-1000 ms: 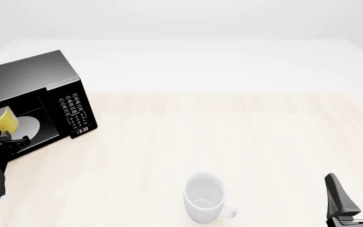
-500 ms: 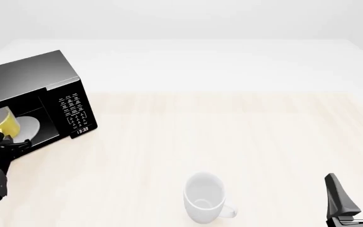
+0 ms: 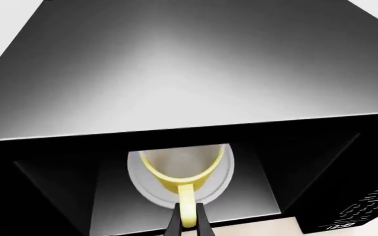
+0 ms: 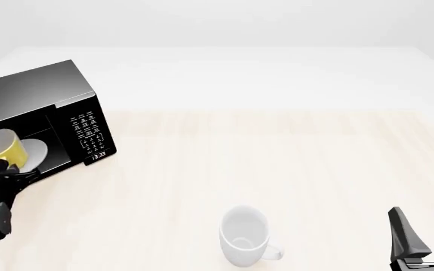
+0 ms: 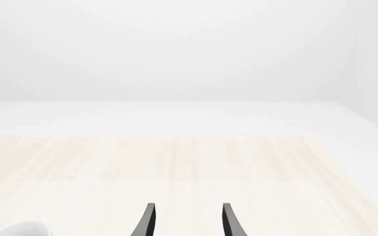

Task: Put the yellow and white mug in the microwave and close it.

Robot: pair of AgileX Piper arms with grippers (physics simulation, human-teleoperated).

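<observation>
The black microwave point(image 4: 43, 93) stands at the far left with its cavity open. The yellow and white mug point(image 4: 2, 149) sits tilted over the round white plate point(image 4: 38, 151) inside. In the left wrist view the mug point(image 3: 183, 169) is over the plate point(image 3: 146, 191), its handle pointing out between my left fingers point(image 3: 174, 223). My left gripper point(image 4: 7, 170) is shut on that handle at the cavity's mouth. My right gripper point(image 4: 426, 228) is open and empty at the near right edge; it also shows in the right wrist view point(image 5: 185, 221).
An all-white mug point(image 4: 244, 234) stands near the front middle of the table, handle to the right; its rim shows in the right wrist view point(image 5: 23, 229). The keypad panel point(image 4: 89, 132) faces the table's middle. The microwave door is out of view.
The yellow mug has sunk slightly toward the plate inside the microwave, with my left gripper following down. The right arm has not moved.
</observation>
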